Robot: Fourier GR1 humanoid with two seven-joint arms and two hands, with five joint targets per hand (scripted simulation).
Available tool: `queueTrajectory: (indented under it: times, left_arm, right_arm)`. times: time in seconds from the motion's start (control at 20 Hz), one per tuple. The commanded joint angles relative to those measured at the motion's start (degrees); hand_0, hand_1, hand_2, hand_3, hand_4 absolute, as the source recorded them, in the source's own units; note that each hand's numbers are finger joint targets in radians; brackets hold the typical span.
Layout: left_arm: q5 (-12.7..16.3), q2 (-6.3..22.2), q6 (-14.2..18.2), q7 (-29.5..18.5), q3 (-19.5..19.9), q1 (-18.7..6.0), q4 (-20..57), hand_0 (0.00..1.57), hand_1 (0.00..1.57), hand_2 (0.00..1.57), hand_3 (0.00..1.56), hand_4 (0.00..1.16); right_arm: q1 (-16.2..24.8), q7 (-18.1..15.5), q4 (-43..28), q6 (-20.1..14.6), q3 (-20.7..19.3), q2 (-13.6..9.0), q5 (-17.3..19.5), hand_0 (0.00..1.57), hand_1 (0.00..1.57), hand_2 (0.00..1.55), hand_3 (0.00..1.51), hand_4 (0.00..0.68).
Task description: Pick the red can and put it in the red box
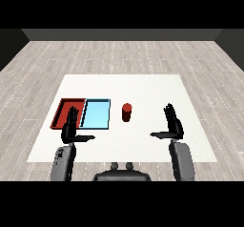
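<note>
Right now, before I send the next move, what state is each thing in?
Red can: upright on the table, right of both trays, not held.
Red tray: nothing visible in it, partly hidden by the left hand.
Blue tray: nothing in it.
Left hand: open, fingers straight, holding nothing.
Right hand: open, fingers straight, apart from the can.

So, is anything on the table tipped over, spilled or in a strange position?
Nothing stands out. The red can stands upright on the white table, to the right of the light blue tray. The red tray lies flat beside it. Left hand and right hand are open and hold nothing.
</note>
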Motion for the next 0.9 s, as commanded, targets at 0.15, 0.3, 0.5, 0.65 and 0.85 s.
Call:
queueTrajectory:
  times: [0.15,0.3,0.5,0.65,0.85]
  left_arm:
    - [0.3,-0.4,-2.1,-2.0,-1.0,3.1,-1.7,0.0,0.0,0.0,0.0,0.0]
    - [-0.6,0.1,0.7,2.7,0.4,-2.1,-1.2,0.0,0.0,0.0,0.0,0.0]
    - [0.1,-0.6,-0.2,2.4,-0.6,2.0,-5.3,0.0,0.0,0.0,0.0,0.0]
    - [1.9,1.8,-3.1,-0.8,2.5,2.0,-3.4,0.0,0.0,0.0,0.0,0.0]
    - [-0.3,0.1,-1.7,-1.7,0.3,3.4,-3.4,0.0,0.0,0.0,0.0,0.0]
  right_arm:
    - [-6.7,1.1,5.9,-0.9,0.6,0.8,0.9,0.0,0.0,0.0,0.0,0.0]
    - [-0.4,3.2,-1.5,-1.3,1.8,2.1,-0.1,0.0,0.0,0.0,0.0,0.0]
    - [-3.2,3.7,2.6,-1.6,1.9,3.0,-0.7,0.0,0.0,0.0,0.0,0.0]
    - [-6.8,2.5,7.7,-0.5,-0.9,1.2,-2.2,0.0,0.0,0.0,0.0,0.0]
    - [-5.3,5.9,2.4,-2.5,4.1,5.0,-1.0,0.0,0.0,0.0,0.0,0.0]
